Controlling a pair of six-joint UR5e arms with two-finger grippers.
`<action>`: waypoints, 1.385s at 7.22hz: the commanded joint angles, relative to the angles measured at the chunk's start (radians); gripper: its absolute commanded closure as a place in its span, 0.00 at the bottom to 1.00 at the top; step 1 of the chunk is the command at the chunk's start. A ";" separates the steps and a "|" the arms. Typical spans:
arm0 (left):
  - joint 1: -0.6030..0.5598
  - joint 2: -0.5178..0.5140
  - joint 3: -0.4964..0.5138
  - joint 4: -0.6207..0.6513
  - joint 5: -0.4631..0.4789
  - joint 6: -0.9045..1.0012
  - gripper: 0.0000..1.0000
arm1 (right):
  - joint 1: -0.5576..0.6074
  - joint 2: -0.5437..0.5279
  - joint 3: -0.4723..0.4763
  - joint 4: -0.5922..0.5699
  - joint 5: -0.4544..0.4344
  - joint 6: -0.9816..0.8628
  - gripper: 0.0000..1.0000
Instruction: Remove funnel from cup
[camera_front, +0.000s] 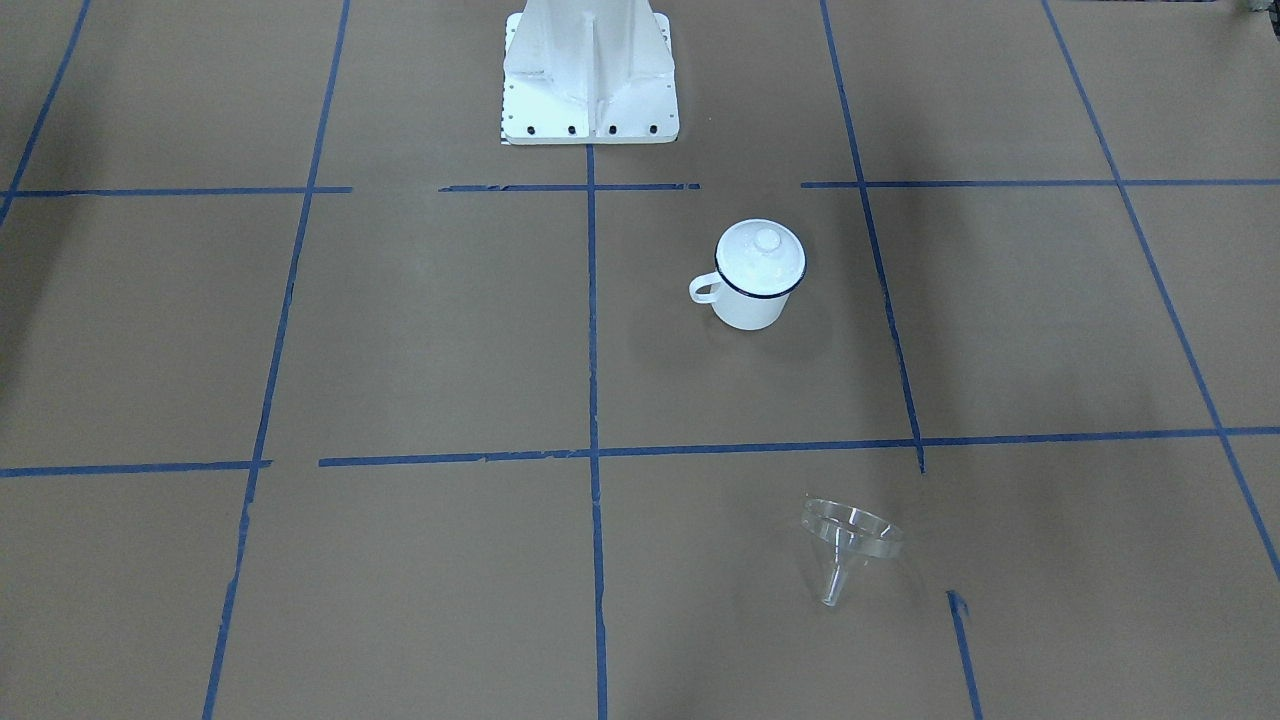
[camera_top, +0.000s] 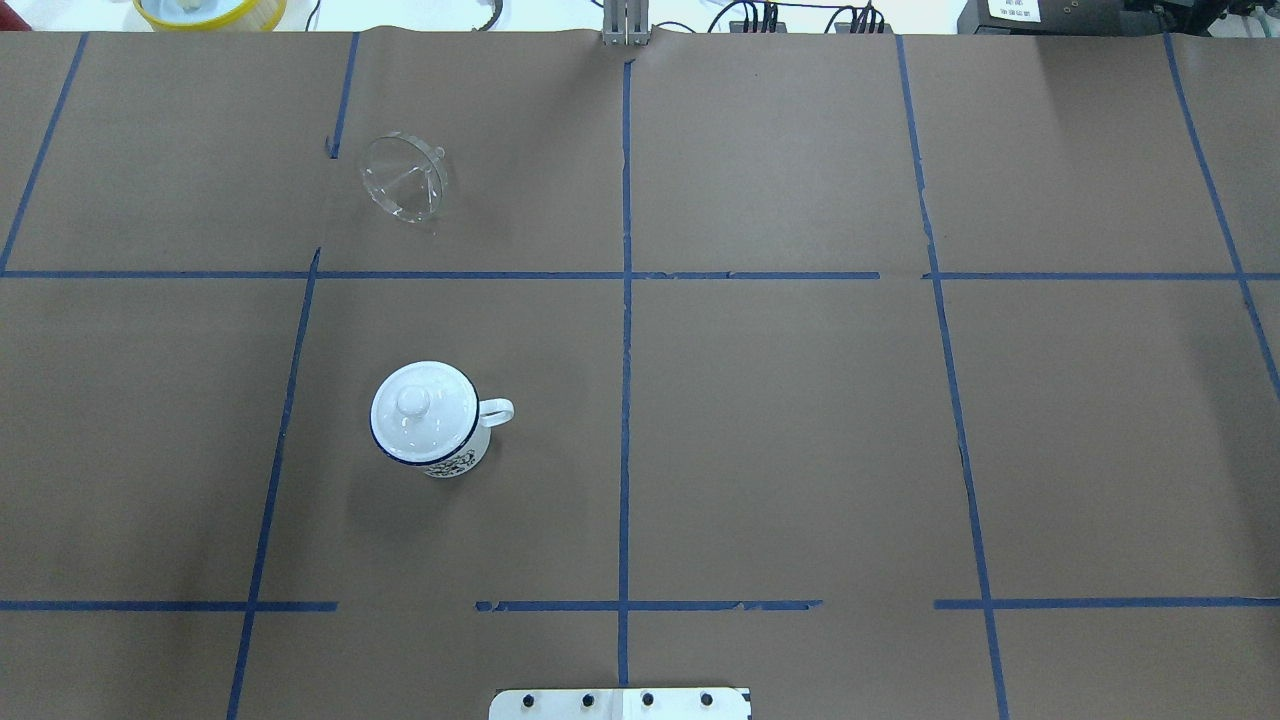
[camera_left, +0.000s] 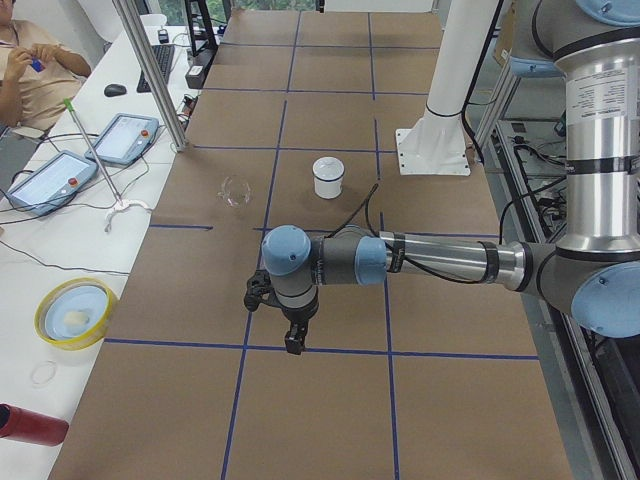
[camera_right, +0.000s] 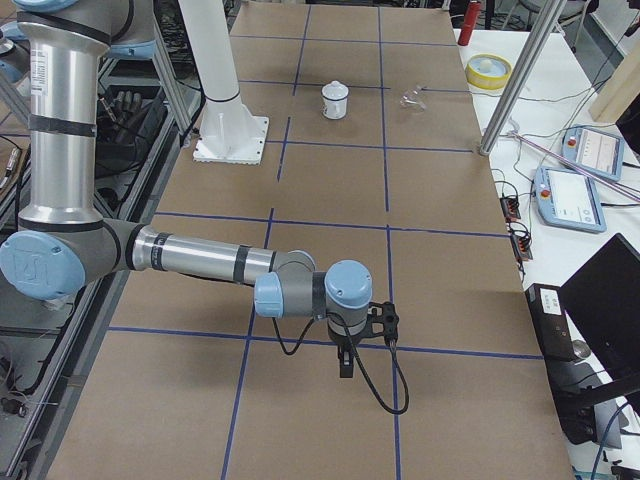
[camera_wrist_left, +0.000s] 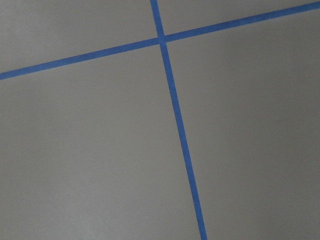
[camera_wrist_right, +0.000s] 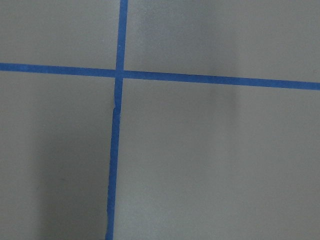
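Observation:
The clear funnel (camera_front: 850, 540) lies on its side on the brown paper, well apart from the cup; it also shows in the overhead view (camera_top: 403, 178). The white enamel cup (camera_front: 748, 310) stands upright with a round white knobbed lid (camera_front: 762, 255) on it, and also shows in the overhead view (camera_top: 455, 462). My left gripper (camera_left: 293, 343) shows only in the exterior left view, far from both things, pointing down at the table. My right gripper (camera_right: 345, 366) shows only in the exterior right view, likewise far off. I cannot tell whether either is open or shut. Both wrist views show only paper and blue tape.
The white robot pedestal (camera_front: 590, 80) stands at the table's middle on the robot's side. A yellow bowl (camera_left: 75, 310), a red can (camera_left: 30, 425), two pendants (camera_left: 120, 140), a metal pole (camera_left: 150, 75) and a seated person (camera_left: 35, 70) are beside the table.

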 joint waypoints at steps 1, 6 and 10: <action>-0.001 -0.013 0.041 0.000 0.010 -0.004 0.00 | 0.000 0.000 0.000 0.000 0.000 0.000 0.00; 0.002 -0.020 0.025 -0.003 0.013 -0.004 0.00 | 0.000 0.000 0.000 0.000 0.000 0.000 0.00; 0.004 -0.020 0.024 -0.003 0.011 -0.004 0.00 | 0.000 0.000 0.000 0.000 0.000 0.000 0.00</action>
